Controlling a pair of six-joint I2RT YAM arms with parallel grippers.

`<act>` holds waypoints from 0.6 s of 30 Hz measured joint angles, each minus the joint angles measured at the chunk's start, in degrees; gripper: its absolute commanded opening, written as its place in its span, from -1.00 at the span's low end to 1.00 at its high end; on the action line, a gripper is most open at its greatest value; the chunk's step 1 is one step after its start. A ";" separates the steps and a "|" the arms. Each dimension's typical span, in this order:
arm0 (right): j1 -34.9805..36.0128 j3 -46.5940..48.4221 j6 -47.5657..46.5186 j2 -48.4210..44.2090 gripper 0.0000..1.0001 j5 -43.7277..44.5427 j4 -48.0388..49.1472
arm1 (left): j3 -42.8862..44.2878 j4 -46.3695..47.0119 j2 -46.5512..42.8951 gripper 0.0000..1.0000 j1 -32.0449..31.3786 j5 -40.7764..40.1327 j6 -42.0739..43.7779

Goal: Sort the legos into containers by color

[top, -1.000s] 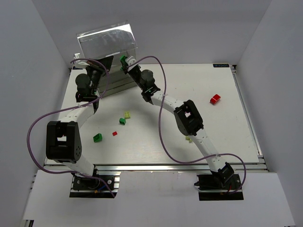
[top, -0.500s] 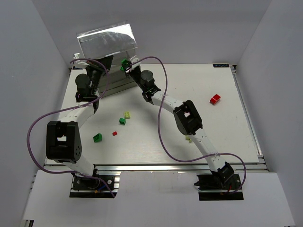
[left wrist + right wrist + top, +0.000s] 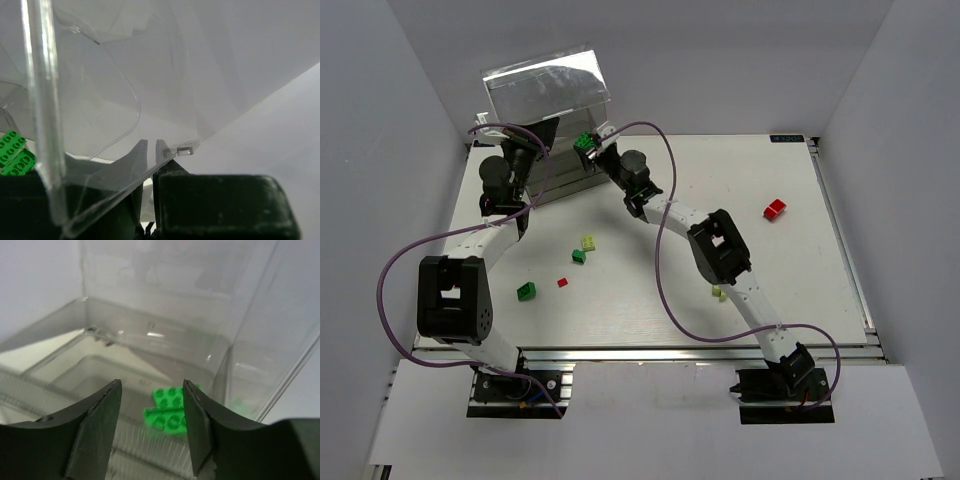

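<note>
i count one piece sorted so far: a green brick (image 3: 167, 410) lies on the floor of the clear top bin of the stack, whose lid is raised, right under my right gripper (image 3: 150, 425). its fingers stand apart with the brick lower down between them, and i see no contact, so i judge the brick is resting free, not held. my left gripper (image 3: 151, 150) is at the raised lid's edge. its fingers are nearly together, and a thin clear wall seems to run through the narrow gap — i read that as a pinch holding the lid up, though the glare leaves some doubt.

what is left, from the top view, is six pieces on the table (image 3: 800, 280). a red brick (image 3: 774, 209) sits well apart to the right. a pale yellow-green brick (image 3: 588, 242) and a dark green brick (image 3: 578, 257) lie just beside each other near the middle. a tiny red piece (image 3: 561, 283) and a second green brick (image 3: 526, 291) lie nearer the left arm, and a pale piece (image 3: 718, 293) peeks out from under the right arm. i'd call the task barely begun — i can see no red or pale piece in any bin.

the only writing is on a small dark label (image 3: 787, 139) at the table's far edge, too small to read. i find nothing legible on the bins or the bricks.
</note>
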 measured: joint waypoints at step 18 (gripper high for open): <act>-2.36 -26.67 -9.31 -22.82 -0.03 -55.45 3.67 | 0.00 -1.73 -0.26 -0.55 0.33 0.20 0.04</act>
